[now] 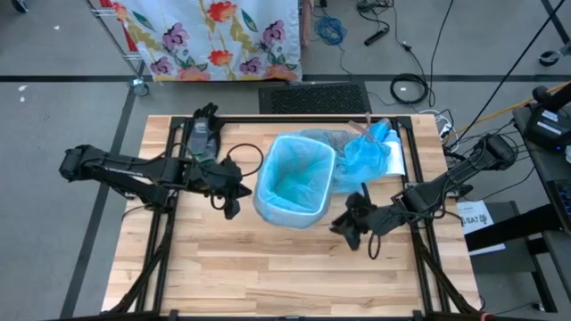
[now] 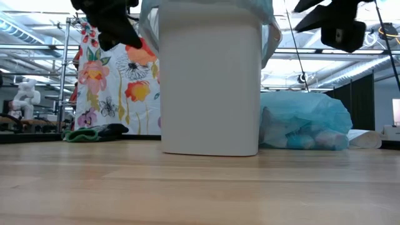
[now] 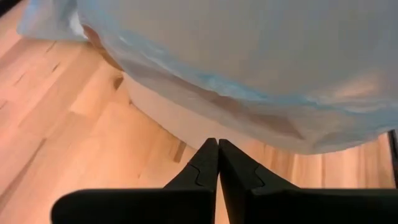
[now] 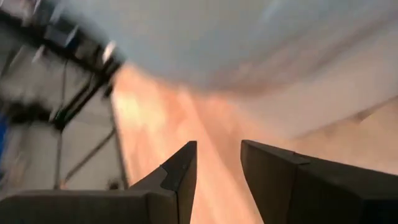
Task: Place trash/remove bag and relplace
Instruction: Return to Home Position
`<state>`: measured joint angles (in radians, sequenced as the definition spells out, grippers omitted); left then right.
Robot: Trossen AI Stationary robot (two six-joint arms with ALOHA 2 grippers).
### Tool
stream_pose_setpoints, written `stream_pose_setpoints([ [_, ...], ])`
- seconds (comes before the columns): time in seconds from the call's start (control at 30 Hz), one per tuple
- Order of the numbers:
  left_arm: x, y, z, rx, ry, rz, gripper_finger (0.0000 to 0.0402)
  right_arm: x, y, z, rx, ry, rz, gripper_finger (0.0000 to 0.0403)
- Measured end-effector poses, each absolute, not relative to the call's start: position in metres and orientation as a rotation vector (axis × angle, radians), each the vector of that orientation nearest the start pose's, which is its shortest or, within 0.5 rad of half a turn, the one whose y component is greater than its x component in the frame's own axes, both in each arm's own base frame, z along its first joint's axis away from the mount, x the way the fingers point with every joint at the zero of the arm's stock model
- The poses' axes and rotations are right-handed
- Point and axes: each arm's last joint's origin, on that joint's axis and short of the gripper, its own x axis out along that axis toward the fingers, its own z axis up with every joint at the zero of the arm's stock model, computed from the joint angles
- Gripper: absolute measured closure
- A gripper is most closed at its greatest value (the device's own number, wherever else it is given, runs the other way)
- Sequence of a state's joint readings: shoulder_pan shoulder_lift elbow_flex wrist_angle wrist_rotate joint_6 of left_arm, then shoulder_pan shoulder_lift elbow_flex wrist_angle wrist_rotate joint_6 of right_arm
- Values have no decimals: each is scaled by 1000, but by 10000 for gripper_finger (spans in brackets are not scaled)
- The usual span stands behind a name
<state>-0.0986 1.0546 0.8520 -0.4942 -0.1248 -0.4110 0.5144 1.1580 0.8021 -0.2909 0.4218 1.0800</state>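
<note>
Our left tool hangs with its two fingers pressed together on nothing, just left of the bin that stands at frame centre in the high view. Our right tool hangs at the bin's lower right, fingers parted around bare air. A light-blue liner is folded over the bin's rim.

Just up and right of the bin, a filled blue bag lies on the pale wood desk. The trash shows only as pale lumps through its plastic in the low view; we cannot tell single scraps apart.

Around the desk we see grey floor, a floral cloth at the top of the frame, and loose cables at upper right.

The low view cuts both arms off at the top edge, and the bin hides the middle of the room. A printed sheet lies at the desk's right edge; we cannot read its writing.
</note>
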Motion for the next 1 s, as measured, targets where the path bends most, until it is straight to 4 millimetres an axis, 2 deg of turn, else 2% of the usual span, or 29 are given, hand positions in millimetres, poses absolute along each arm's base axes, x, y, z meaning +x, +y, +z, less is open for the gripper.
stream_pose_setpoints([
  [0.13, 213, -18, 278, -269, 716, 140, 384, 212, 112, 256, 670, 695, -60, 284],
  [0.37, 191, -15, 269, -200, 926, 180, 383, 204, 114, 252, 753, 826, -31, 284],
  [0.47, 186, -14, 271, -130, 860, 197, 382, 196, 117, 253, 696, 824, -32, 284],
  [0.57, 182, -13, 266, -88, 710, 177, 382, 185, 118, 256, 595, 745, -129, 284],
  [0.77, 159, -11, 230, -41, 610, 133, 382, 162, 115, 269, 486, 652, -155, 284],
  [0.9, 150, -10, 204, -23, 508, 109, 382, 152, 102, 281, 446, 582, -158, 284],
  [1.0, 141, -8, 184, -40, 473, 94, 382, 143, 90, 277, 440, 559, -160, 284],
])
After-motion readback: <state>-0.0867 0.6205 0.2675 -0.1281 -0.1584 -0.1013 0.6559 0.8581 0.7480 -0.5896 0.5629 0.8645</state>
